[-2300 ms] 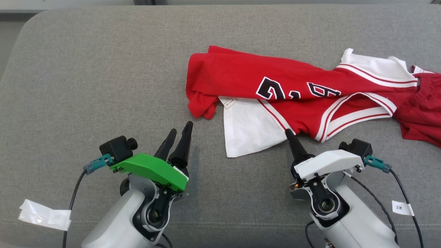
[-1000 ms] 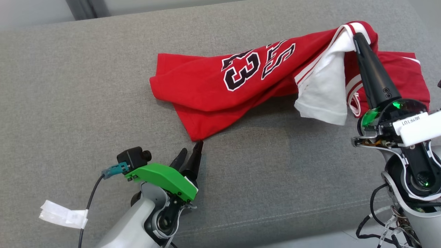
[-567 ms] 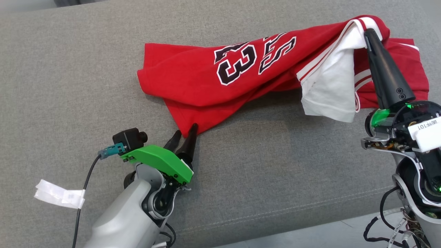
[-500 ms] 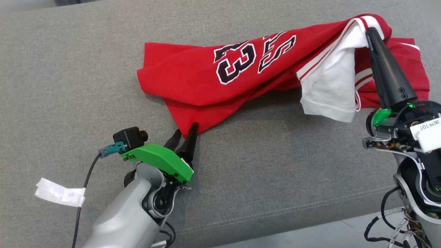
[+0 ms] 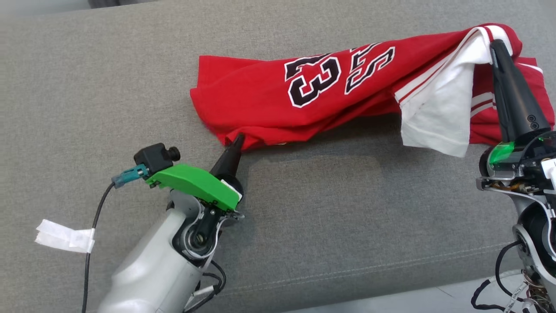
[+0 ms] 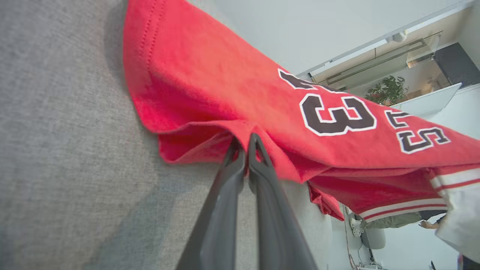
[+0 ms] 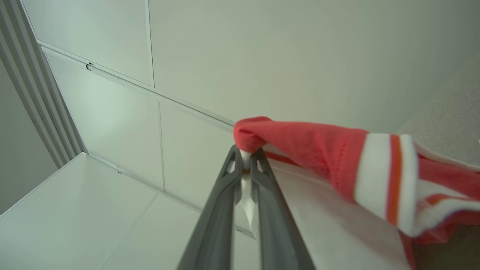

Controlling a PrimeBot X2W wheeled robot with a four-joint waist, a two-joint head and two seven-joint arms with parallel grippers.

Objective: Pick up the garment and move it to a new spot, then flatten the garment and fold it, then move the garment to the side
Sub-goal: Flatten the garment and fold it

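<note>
A: Where's the garment [image 5: 278,104]?

B: Red jersey, black numerals up, spread across the far right half of the grey cushion [image 5: 108,95]. Its left part lies on the fabric. The right end hangs lifted clear, white lining drooping.

A: Claws?

B: Left gripper [image 5: 237,141]: fingers pressed together on a bunched fold at the jersey's near-left edge. The left wrist view shows red cloth pinched at the tips. Right gripper [image 5: 495,44]: raised at the far right, fingers narrow, nipping the red-and-white striped trim with a sliver of white cloth between them.

A: Step in hand?

B: Reads as the first one, pick-up and carry. Both holds look set. Nothing is flattened or folded.

A: Next move?

B: Likely raise the left end to match the right, then carry both together toward open cushion on the left. That calls for keeping the claws well apart so the cloth hangs stretched, not sagging. The left pinch looks thin, and a sharp tug could pull it free.
</note>
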